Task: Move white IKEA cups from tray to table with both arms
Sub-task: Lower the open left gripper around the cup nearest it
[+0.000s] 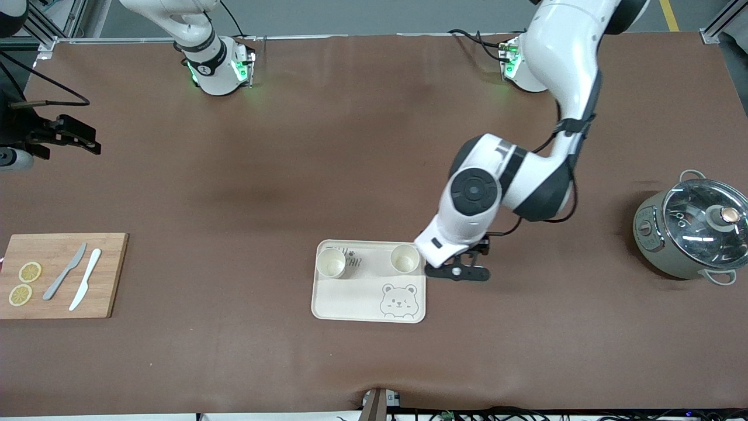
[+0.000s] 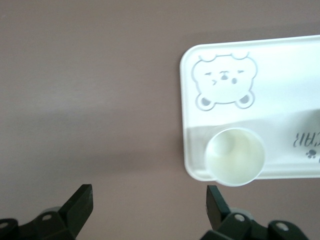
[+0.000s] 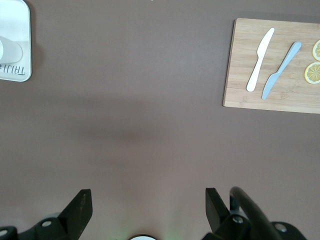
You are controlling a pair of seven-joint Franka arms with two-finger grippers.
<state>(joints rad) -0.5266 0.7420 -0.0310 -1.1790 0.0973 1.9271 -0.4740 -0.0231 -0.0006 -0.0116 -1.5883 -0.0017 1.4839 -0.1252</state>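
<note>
Standing upright on the bear tray (image 1: 350,304), both white cups (image 1: 331,262) (image 1: 404,259) sit free; the left gripper (image 1: 459,270) hovers beside the tray, fingers apart, and the right gripper (image 3: 145,210) waits well away from the tray, fingers spread.

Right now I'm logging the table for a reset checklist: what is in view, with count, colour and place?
White IKEA cups: two, cream-white, upright on the tray's edge farther from the front camera, apart.
Bear tray: one, cream, mid-table.
Cutting board: one, wooden, at the right arm's end.
Lemon slices: two, yellow, on the board.
Knives: one grey, one white, on the board.
Pot with glass lid: one, grey-green, at the left arm's end.
Left hand: black, open, over the table beside the tray.
Right hand: black, open, over bare table, waiting.
</note>
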